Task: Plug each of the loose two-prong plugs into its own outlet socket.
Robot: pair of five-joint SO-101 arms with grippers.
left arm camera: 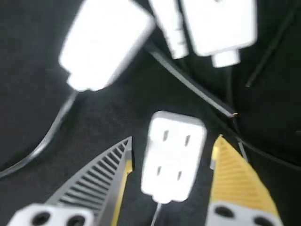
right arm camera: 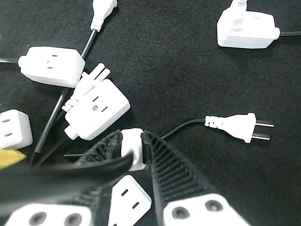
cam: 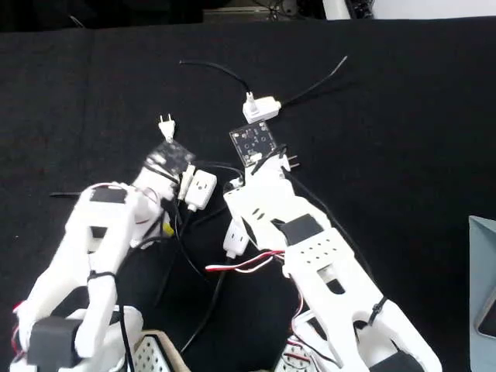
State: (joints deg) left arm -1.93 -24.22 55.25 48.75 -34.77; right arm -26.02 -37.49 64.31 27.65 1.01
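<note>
Closest to the lens, the right gripper [right arm camera: 133, 140] has its black ribbed jaws closed on a small white rounded plastic piece [right arm camera: 132, 153]; whether that piece is plug or socket I cannot tell. Around it on the black cloth tabletop [right arm camera: 188, 70] lie five white plastic socket blocks: a near block [right arm camera: 129, 200] beneath the gripper, an edge block [right arm camera: 14, 129], a long block [right arm camera: 51, 66], a squarish block [right arm camera: 96, 110], and a far block [right arm camera: 247, 29] with a plug seated in it. Three white two-prong plugs lie unplugged: a bare-pronged plug [right arm camera: 235, 126] on a black cable, well apart from every block; a second plug [right arm camera: 87, 82] touching the squarish block; a third plug [right arm camera: 103, 9] whose prongs the frame cuts off.

The left gripper [left arm camera: 172, 141] holds its yellow-padded jaws open on either side of a white four-slot socket block [left arm camera: 171, 162], a gap showing on each side; a thin black cable [left arm camera: 188, 84] runs just beyond it, with blurred white blocks behind.

From above, both white arms lean over the cluster and hide part of it; a grey-blue box [cam: 482, 294] stands at the table's edge; any lettering on the blocks is too small to read.
</note>
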